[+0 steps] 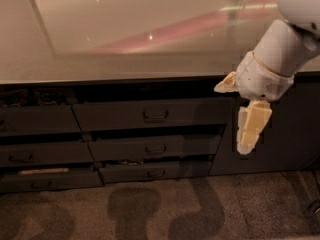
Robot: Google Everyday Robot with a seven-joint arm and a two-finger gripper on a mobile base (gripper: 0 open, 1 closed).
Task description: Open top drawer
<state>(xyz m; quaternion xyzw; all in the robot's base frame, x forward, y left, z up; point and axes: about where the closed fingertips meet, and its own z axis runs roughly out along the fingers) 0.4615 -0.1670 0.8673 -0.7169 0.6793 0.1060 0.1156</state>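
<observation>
The top drawer (115,116) is the widest dark grey front, just under the countertop in the middle column, with a small loop handle (155,115) at its centre. A dark gap shows above it. My gripper (231,119) hangs on the white arm (280,49) at the drawer's right end, in front of the seam with the cabinet door. It is open and empty: one cream finger (226,83) points left, the other (251,126) points down. It is to the right of the handle and clear of it.
Two narrower drawers (155,148) (150,172) sit below the top one, standing slightly out. More drawers (35,120) fill the left column. A dark cabinet door (290,129) is on the right. A glossy countertop (125,34) lies above, carpet floor (150,209) below.
</observation>
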